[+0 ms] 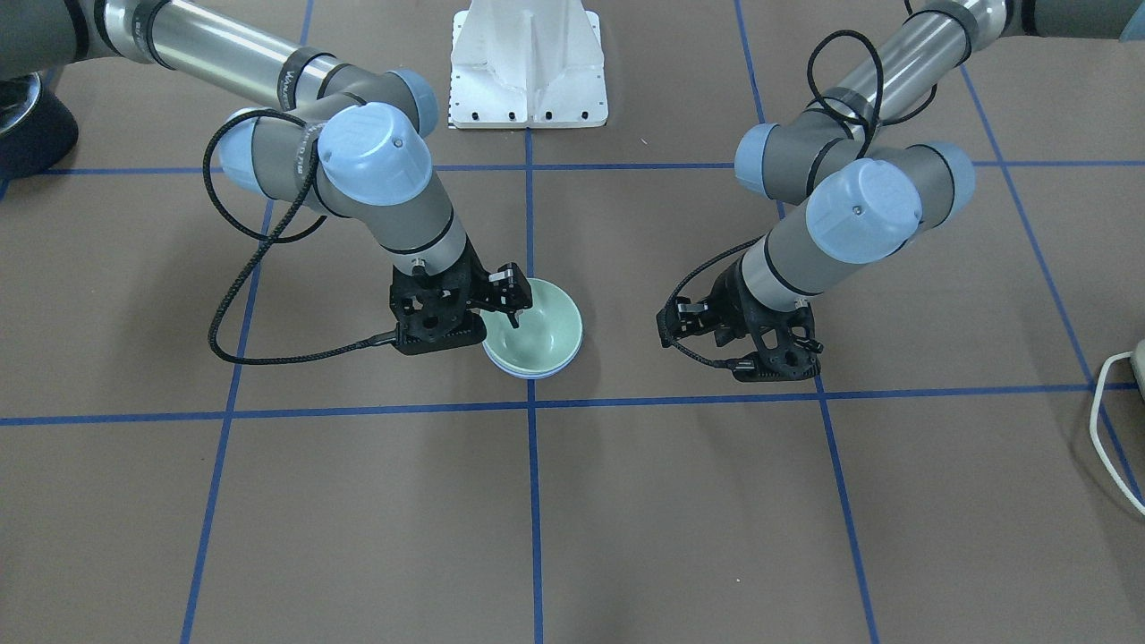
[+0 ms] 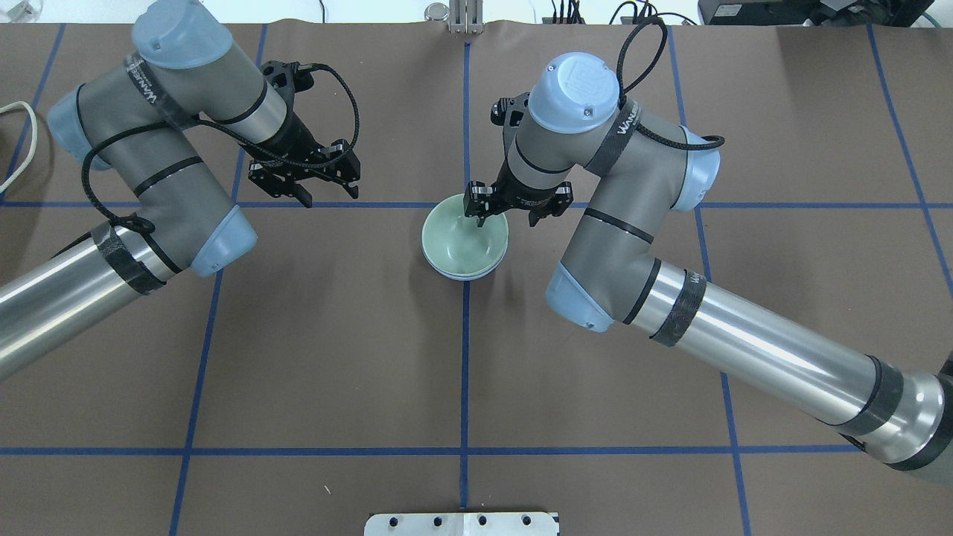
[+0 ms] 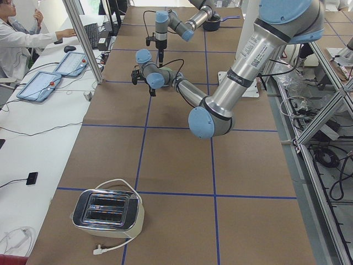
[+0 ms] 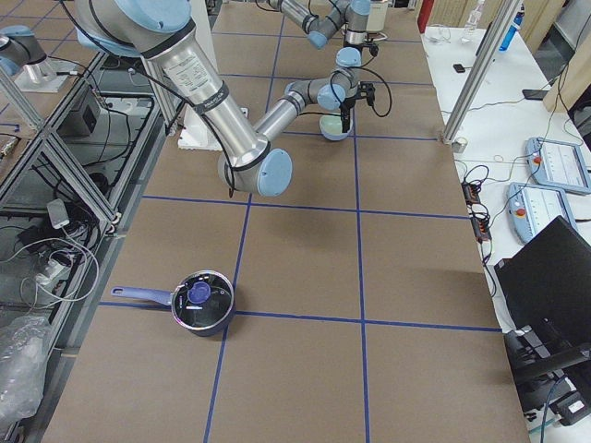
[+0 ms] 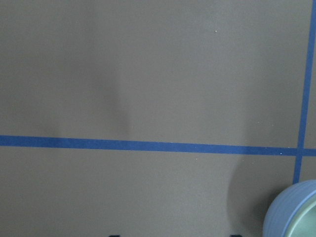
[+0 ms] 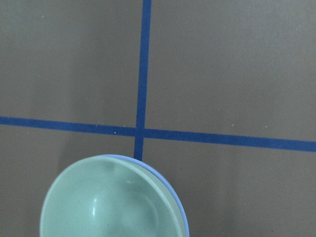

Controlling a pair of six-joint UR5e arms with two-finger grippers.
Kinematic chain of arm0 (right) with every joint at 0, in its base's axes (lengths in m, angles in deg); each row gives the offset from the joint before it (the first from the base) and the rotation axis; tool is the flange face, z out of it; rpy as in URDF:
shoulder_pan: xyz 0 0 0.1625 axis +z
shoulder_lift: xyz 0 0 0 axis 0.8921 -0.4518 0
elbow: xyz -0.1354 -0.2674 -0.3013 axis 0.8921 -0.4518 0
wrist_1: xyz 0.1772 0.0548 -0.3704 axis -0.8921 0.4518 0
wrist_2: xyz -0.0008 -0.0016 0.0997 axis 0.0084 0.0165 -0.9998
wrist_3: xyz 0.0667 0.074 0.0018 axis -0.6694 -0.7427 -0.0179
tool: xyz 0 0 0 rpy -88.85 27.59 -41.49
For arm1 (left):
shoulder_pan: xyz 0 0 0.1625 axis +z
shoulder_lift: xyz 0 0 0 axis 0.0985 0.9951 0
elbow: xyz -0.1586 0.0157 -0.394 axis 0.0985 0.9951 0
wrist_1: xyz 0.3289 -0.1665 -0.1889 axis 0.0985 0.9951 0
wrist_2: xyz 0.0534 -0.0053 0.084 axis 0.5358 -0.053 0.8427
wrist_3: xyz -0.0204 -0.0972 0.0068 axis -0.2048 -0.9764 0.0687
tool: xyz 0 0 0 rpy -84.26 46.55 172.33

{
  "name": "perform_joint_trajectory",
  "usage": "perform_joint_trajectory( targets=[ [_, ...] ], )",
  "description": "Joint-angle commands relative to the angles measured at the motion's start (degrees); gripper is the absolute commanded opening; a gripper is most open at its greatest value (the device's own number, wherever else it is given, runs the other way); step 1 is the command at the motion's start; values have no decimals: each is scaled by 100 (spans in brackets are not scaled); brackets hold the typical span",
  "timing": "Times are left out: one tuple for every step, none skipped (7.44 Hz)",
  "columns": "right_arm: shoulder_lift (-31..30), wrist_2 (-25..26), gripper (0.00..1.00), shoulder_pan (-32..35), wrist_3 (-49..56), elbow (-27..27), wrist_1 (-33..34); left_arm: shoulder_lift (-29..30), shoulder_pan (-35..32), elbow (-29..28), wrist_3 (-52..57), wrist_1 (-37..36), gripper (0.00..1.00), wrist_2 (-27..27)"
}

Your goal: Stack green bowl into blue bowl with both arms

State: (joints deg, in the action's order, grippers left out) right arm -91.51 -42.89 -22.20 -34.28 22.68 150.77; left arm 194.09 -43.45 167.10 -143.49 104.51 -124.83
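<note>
The green bowl (image 1: 541,329) sits nested inside the blue bowl (image 1: 535,373) on the table's middle line. Only a thin blue rim (image 2: 466,276) shows under the green bowl (image 2: 461,240). My right gripper (image 2: 508,216) is open over the bowls' far right rim, with one finger over the green bowl and the other outside the rim. It holds nothing. In the right wrist view the green bowl (image 6: 108,205) and the blue rim (image 6: 180,210) fill the lower left. My left gripper (image 2: 330,195) is open and empty, well to the left of the bowls. Its wrist view shows the blue bowl (image 5: 279,217) at the lower right corner.
The white pedestal base (image 1: 528,72) stands on the near side of the bowls. A toaster (image 3: 107,212) sits at the table's left end, and its white cable (image 1: 1109,420) shows at the edge. A dark pot (image 4: 203,300) sits at the right end. An operator (image 3: 16,38) sits beyond the table.
</note>
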Motion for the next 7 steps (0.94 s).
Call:
perform_joint_trajectory(
  targets=[
    [-703, -311, 100, 604, 77, 940, -7, -419, -475, 496, 331, -54, 86, -29],
    [-1134, -339, 100, 930, 243, 1196, -15, -717, -913, 830, 1205, -428, 89, -203],
    [-1435, -540, 100, 1403, 706, 1269, 19, -1095, -1326, 1321, 2197, -1189, 91, -266],
    [-1620, -585, 100, 1668, 1485, 1121, 81, -1429, -1652, 1787, 3120, -1962, 95, -249],
    [-2022, -699, 100, 2089, 2085, 1155, 90, -1763, -2056, 2096, 3991, -2492, 96, -223],
    [-2392, -865, 100, 2398, 2334, 1146, 116, -2088, -2347, 2117, 4774, -2619, 97, -222],
    [-2665, -945, 100, 2740, 2772, 1181, 395, -2326, -2680, 2056, 5278, -2629, 98, -214]
  ],
)
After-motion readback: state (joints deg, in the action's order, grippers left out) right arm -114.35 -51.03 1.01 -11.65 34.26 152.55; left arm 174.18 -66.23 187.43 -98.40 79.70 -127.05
